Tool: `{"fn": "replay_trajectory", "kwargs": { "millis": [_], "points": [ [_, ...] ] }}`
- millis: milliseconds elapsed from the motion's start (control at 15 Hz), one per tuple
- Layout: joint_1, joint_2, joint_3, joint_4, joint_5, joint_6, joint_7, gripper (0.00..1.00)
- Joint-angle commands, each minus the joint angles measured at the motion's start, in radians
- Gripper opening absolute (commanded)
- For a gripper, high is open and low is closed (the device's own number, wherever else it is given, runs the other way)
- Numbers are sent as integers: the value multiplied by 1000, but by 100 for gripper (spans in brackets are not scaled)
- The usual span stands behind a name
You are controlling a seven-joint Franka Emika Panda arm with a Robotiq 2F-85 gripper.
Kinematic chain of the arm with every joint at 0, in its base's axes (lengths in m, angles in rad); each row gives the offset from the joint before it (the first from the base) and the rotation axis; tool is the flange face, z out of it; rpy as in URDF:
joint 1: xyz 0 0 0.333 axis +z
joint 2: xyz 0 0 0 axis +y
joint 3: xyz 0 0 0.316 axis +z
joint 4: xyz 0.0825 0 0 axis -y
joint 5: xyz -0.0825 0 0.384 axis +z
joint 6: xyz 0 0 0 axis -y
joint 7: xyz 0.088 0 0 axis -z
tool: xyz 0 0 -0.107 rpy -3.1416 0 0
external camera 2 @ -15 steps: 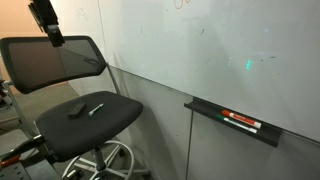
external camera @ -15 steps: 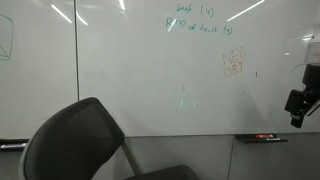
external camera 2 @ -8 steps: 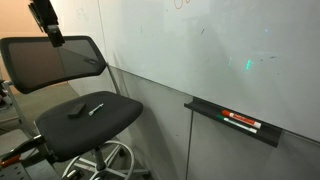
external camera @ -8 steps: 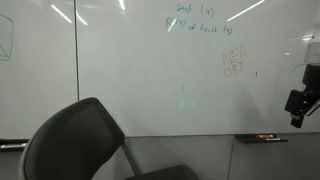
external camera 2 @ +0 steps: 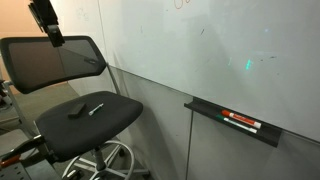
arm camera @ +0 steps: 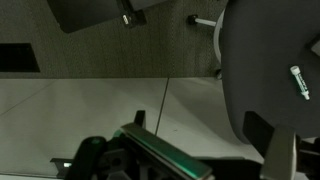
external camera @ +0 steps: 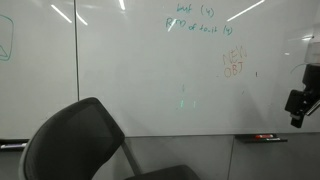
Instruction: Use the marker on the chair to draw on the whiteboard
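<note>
- A marker [external camera 2: 96, 108] lies on the seat of the chair [external camera 2: 95, 130], beside a small dark object [external camera 2: 76, 112] too blurred to identify
- The gripper [external camera 2: 52, 36] hangs beside the chair, close to the whiteboard [external camera 2: 200, 50], and its upper part is cut off by the frame edge
- Its jaws are spread fully open
- A tray [external camera 2: 210, 113] under the board holds markers

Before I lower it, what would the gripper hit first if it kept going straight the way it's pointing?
Probably the floor: the gripper points down and, in the wrist view, the chair seat lies off to one side. Depth is unclear.
</note>
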Motion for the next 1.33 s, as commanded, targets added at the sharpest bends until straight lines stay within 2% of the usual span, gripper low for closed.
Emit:
{"fn": "replay_trajectory", "kwargs": {
  "millis": [0, 267, 800, 1267],
  "points": [
    [0, 0, -1, 2, 0, -2, -1, 100],
    [34, 105, 45, 32, -8, 10, -24, 100],
    [182, 438, 164, 146, -8, 81, -40, 100],
    [244, 694, 191, 268, -83, 183, -61, 100]
  ]
}}
